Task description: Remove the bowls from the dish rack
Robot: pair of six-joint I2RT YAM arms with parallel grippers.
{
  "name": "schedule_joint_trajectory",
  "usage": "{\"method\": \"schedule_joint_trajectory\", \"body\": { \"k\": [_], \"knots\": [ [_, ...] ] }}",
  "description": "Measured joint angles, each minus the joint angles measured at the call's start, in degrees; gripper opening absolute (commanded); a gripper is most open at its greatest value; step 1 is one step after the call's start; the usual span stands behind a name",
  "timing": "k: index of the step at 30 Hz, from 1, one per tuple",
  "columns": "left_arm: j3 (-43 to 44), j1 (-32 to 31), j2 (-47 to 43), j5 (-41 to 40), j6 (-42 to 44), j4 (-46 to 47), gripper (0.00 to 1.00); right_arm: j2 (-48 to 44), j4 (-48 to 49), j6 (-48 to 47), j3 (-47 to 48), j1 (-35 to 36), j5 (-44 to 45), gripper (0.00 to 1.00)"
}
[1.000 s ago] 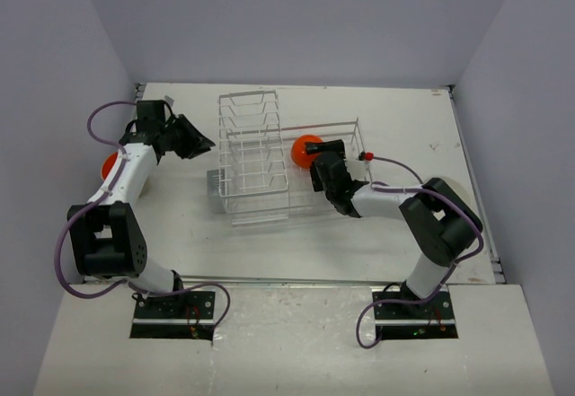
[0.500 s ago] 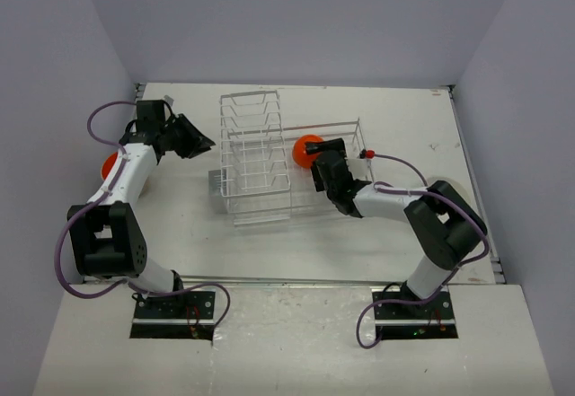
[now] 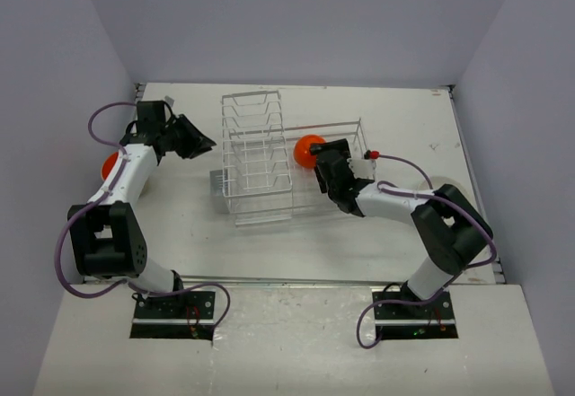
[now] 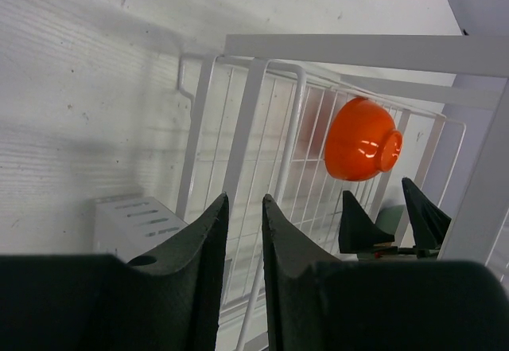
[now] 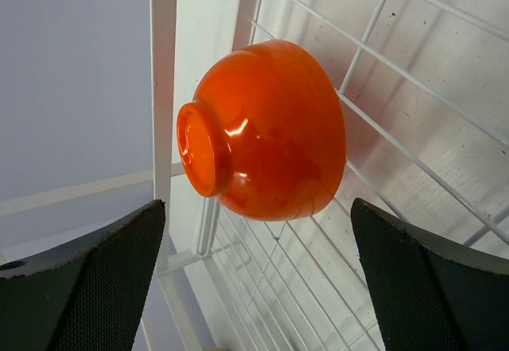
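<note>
An orange bowl [image 3: 307,149] lies tipped on its side inside the white wire dish rack [image 3: 256,158], its foot toward the camera in the right wrist view [image 5: 262,128]. My right gripper [image 3: 320,155] reaches into the rack's low basket and stands wide open just short of that bowl, one finger [image 5: 87,279] on each side, touching nothing. My left gripper [image 3: 207,142] hovers left of the rack's tall slots, jaws a narrow gap apart and empty [image 4: 244,197]. A second orange bowl [image 3: 110,164] peeks out behind the left arm on the table.
A small white slotted box [image 4: 135,224] hangs on the rack's near-left corner [image 3: 216,181]. Grey walls close in the table on three sides. The right arm's cable with a red tip [image 3: 368,155] lies across the rack's right end.
The right arm's elbow has swung a little to the right and its gripper has edged slightly to the right too. The left arm has not moved.
</note>
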Motion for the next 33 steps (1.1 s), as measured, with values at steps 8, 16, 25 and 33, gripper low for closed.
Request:
{"method": "schedule_joint_trajectory", "body": {
  "k": [8, 16, 25, 33],
  "knots": [
    [-0.15, 0.09, 0.0, 0.26, 0.02, 0.57, 0.25, 0.28, -0.98, 0.83, 0.57, 0.04, 0.66, 0.99],
    [-0.68, 0.13, 0.0, 0.76, 0.0, 0.61, 0.25, 2.49, 0.31, 0.9, 1.68, 0.24, 1.53, 0.99],
    [-0.68, 0.13, 0.28, 1.42, 0.0, 0.66, 0.25, 5.46, 0.44, 3.93, 2.84, 0.15, 0.72, 0.99],
    [-0.68, 0.13, 1.36, 1.49, 0.0, 0.66, 0.25, 7.43, 5.01, 3.41, 2.93, -0.11, 1.07, 0.99]
  ]
}}
